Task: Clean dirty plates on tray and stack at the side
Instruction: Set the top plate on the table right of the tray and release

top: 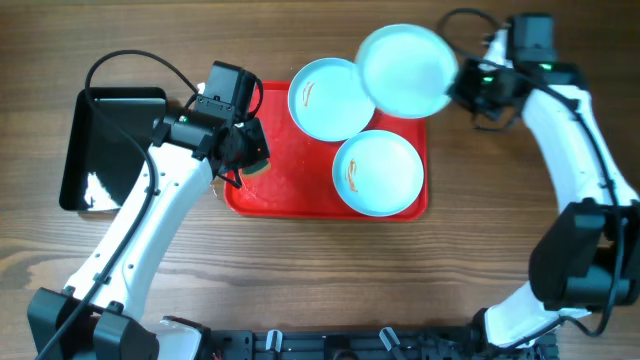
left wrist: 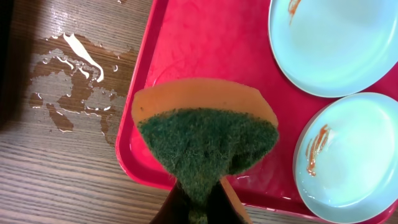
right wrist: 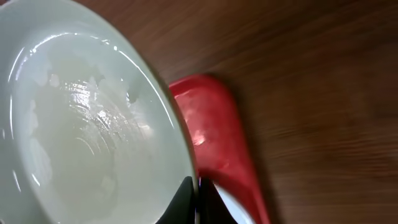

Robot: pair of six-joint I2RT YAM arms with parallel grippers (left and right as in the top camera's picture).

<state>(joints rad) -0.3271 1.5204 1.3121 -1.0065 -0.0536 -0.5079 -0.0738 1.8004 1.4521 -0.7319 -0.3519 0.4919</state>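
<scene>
Smears (left wrist: 317, 149) of orange-brown mark two round pale-blue plates (top: 328, 97) lying close together on the right half of the large red rectangular plastic tray (top: 260, 195). A third pale-blue plate (top: 405, 68) hangs over the tray's far right corner, its rim clamped in the right claw (top: 462, 85). Only the right wrist view shows its wet, smear-free centre. The left claw (left wrist: 202, 208) is clamped on an orange sponge with a green scouring face (left wrist: 208, 134) over the tray's left edge. The left wrist view alone shows a water puddle (left wrist: 71, 81) on the wooden worktop (top: 320, 280). A black rectangular tray (top: 110, 140) lies at the left.
</scene>
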